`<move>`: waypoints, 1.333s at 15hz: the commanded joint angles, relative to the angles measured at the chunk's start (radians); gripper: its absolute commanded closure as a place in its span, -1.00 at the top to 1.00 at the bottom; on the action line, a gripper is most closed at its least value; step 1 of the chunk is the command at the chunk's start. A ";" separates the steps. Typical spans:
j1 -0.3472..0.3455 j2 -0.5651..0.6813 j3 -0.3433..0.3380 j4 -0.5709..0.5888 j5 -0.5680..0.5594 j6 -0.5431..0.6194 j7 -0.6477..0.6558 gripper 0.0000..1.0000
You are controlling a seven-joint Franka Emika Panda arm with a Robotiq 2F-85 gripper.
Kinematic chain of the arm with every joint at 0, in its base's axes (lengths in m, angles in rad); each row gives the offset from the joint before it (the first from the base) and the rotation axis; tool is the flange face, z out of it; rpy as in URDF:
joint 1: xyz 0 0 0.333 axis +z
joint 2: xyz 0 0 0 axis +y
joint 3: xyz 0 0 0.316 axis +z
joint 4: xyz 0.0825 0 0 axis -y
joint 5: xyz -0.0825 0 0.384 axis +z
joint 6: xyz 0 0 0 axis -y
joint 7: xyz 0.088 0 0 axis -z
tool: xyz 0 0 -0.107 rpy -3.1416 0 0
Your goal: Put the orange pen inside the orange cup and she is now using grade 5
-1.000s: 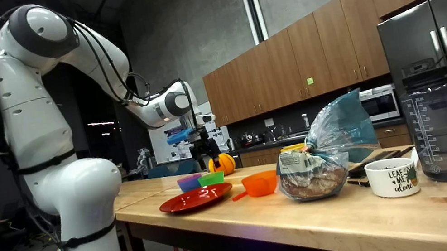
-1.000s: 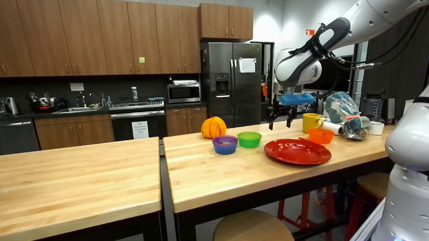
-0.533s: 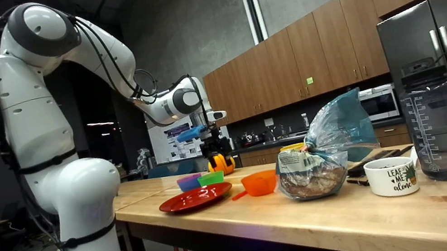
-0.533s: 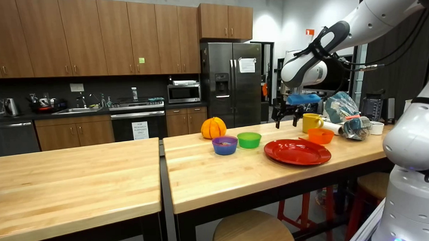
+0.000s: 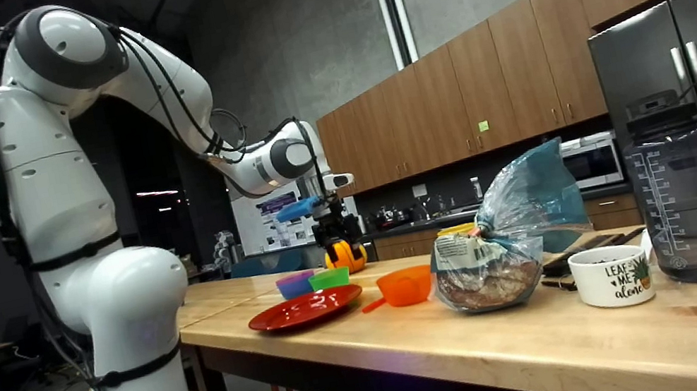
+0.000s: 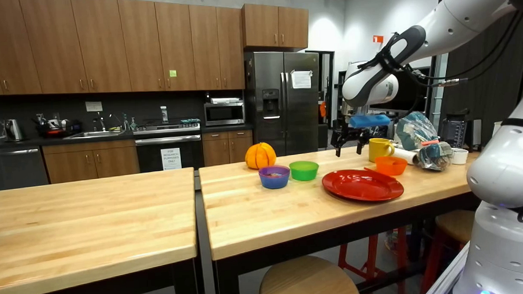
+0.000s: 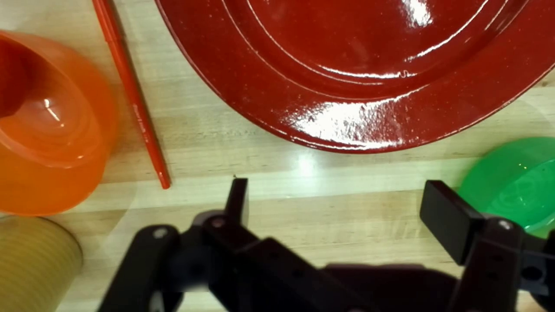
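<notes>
Panda arm [image 5: 52, 162]: bent, reaching out over the wooden table [image 6: 255, 221].
Robotiq gripper [image 7: 336, 203]: hangs above the table, pointing down.
Jaws: 2, spread wide apart, wood visible between them.
Orange pen [image 7: 134, 93]: lies on the table between the orange cup [image 5: 406, 288] and the red plate [image 7: 329, 39].
Orange cup: upright; a dark red area inside, cannot tell what.
Blue-purple bowl [image 6: 275, 181]: contents too small to identify.
Green bowl [image 6: 303, 171]: just beside the blue-purple bowl.
White printed mug [image 5: 610, 278]: dark contents near the rim.
</notes>
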 commanded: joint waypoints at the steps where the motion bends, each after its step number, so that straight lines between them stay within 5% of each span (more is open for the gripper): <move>1: -0.006 0.007 0.008 0.004 -0.017 0.005 0.018 1.00; 13: -0.096 -0.156 -0.046 -0.128 -0.127 -0.089 -0.016 1.00; 20: -0.170 -0.198 -0.151 -0.208 -0.157 -0.103 -0.175 1.00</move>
